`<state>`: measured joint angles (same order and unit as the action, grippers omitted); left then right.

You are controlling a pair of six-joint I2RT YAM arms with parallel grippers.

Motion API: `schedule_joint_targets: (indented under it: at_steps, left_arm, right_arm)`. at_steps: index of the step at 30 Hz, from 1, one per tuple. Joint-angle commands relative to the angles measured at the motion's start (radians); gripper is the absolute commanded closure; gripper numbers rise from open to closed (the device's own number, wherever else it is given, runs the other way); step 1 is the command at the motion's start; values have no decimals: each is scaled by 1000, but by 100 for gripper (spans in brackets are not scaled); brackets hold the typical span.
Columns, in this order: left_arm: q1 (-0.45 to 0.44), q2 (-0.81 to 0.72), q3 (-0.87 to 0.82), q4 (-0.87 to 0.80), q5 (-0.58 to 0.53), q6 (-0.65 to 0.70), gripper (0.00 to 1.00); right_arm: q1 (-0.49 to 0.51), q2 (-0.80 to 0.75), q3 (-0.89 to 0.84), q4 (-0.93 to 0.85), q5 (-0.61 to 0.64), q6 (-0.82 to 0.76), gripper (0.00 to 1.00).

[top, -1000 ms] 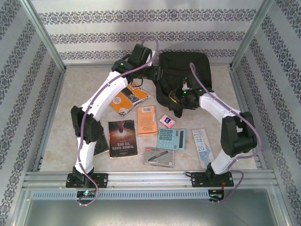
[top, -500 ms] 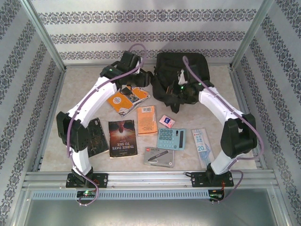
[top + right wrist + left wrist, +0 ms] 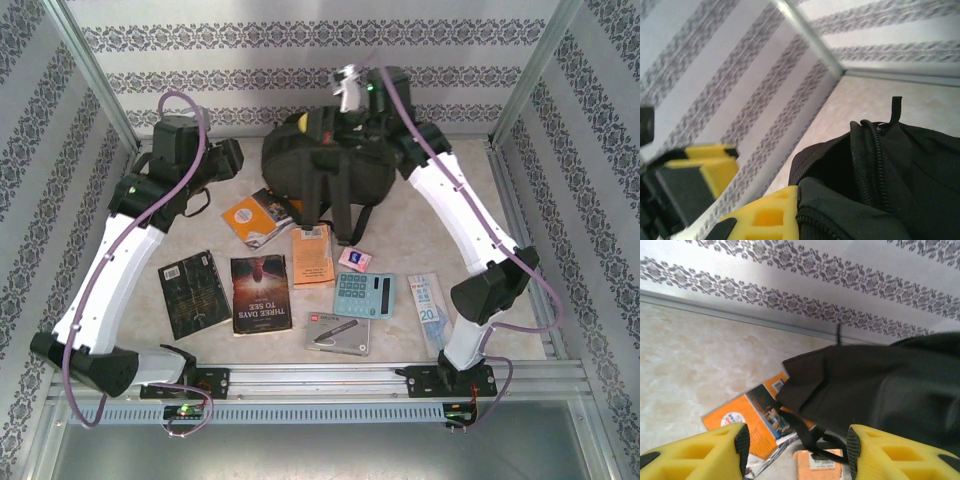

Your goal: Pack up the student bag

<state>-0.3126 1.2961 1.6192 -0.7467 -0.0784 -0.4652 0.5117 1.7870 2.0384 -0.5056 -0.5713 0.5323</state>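
The backpack (image 3: 330, 165) sits bunched at the upper centre of the overhead frame, on the far side of the worktop (image 3: 410, 245), with its top raised toward the back wall and its straps trailing down-frame; its long axis is hard to judge and its inside is dark. The right hand (image 3: 303, 123) is clamped on its top edge. The left hand (image 3: 797, 442), at upper left, is open and empty, and the backpack's corner partly hides an orange book (image 3: 740, 425).

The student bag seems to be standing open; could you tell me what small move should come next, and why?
Probably lower the left fingers toward the orange book beside the bag. They are open and empty above it, while the right fingers appear to pinch the student bag by its rim, mouth gaping.
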Motion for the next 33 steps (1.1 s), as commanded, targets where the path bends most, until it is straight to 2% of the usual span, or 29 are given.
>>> schedule_joint_targets:
  at_steps: [1,9,14,18,20,23,26,29,31,33]
  left_arm:
    - [22,-49,-37,34,-51,3,45]
    - [26,-74,-98,53,-22,-35,45]
    - [49,-50,-83,17,-5,-68,45]
    - [73,-78,-71,-3,-51,-84,45]
    - [79,-105,-76,-1,-84,-74,45]
    - [85,-138,-78,-7,-124,-57,45]
    - [88,-163,-89,-3,-156,-43,45]
    - [89,-186,-101,6,-177,-32,45]
    - [89,-197,-114,18,-167,-29,45]
    - [89,-193,-122,20,-144,-26,45]
  right_arm:
    - [33,-40,-9,62,-14,-117,100]
    - [28,59,134,110,221,-36,100]
    - [6,340,572,13,220,54,100]
    - [-22,542,858,169,159,293,100]
    - [-25,582,890,304,116,402,100]
    - [-5,558,883,369,45,396,100]
    - [20,491,813,371,-100,354,100]
    - [51,428,697,232,-299,263,100]
    - [92,334,458,67,-377,92,100]
    - [123,196,122,45,-307,-49,100]
